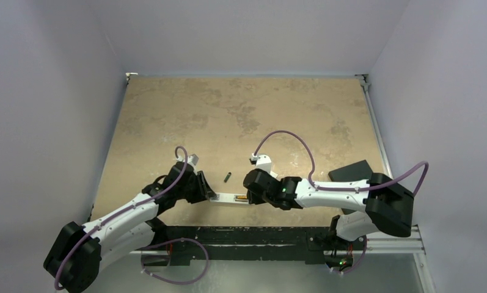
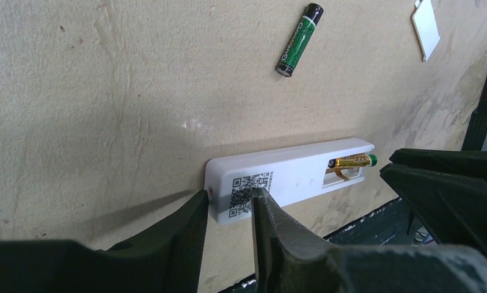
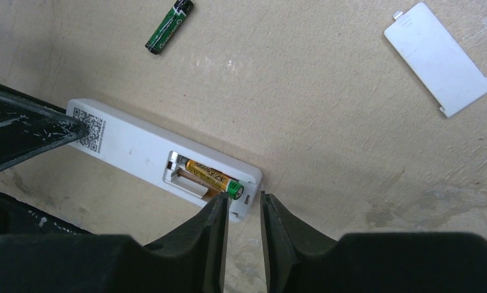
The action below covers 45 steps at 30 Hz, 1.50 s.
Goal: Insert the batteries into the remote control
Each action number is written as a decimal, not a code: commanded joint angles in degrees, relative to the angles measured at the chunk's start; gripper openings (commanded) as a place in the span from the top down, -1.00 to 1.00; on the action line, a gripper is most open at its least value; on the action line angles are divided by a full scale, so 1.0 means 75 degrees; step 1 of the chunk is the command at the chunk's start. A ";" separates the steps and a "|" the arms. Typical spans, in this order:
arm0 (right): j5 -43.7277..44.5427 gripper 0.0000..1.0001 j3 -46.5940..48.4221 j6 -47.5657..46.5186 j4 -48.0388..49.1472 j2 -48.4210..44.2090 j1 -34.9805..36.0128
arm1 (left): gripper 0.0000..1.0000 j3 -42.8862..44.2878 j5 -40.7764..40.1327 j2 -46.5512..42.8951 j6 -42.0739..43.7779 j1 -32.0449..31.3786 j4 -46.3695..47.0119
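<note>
The remote control point(image 1: 228, 198) point(image 2: 289, 171) point(image 3: 131, 146) lies face down near the table's front edge, white back up, battery recess uncovered. A gold battery point(image 2: 352, 162) point(image 3: 211, 177) sits in the recess. A dark green battery point(image 1: 227, 177) point(image 2: 299, 39) point(image 3: 169, 26) lies loose on the table beyond it. My left gripper point(image 1: 209, 194) point(image 2: 230, 195) stands partly open at the remote's QR-code end, one finger against the end face, the other over the code. My right gripper point(image 1: 248, 194) point(image 3: 242, 198) is narrowly open. One tip is at the gold battery's green end, the other just past the remote's end.
The white battery cover point(image 2: 425, 27) point(image 3: 439, 58) lies on the table past the loose battery. A black flat pad point(image 1: 351, 170) sits at the right edge. The dark front rail point(image 1: 259, 235) runs just in front of the remote.
</note>
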 commanded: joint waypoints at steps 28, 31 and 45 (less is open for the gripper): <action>-0.0126 0.46 0.0535 0.0143 0.0222 0.0389 -0.0036 | 0.41 -0.0005 0.0164 -0.0010 -0.0014 -0.0066 0.0338; -0.0159 0.50 0.0550 0.0143 0.0246 0.0427 -0.0036 | 0.42 0.0019 0.0169 -0.0009 -0.0007 -0.0066 0.0337; -0.0317 0.57 0.0617 0.0155 0.0356 0.0603 -0.0036 | 0.42 0.0038 0.0180 0.0073 0.0044 -0.0066 0.0364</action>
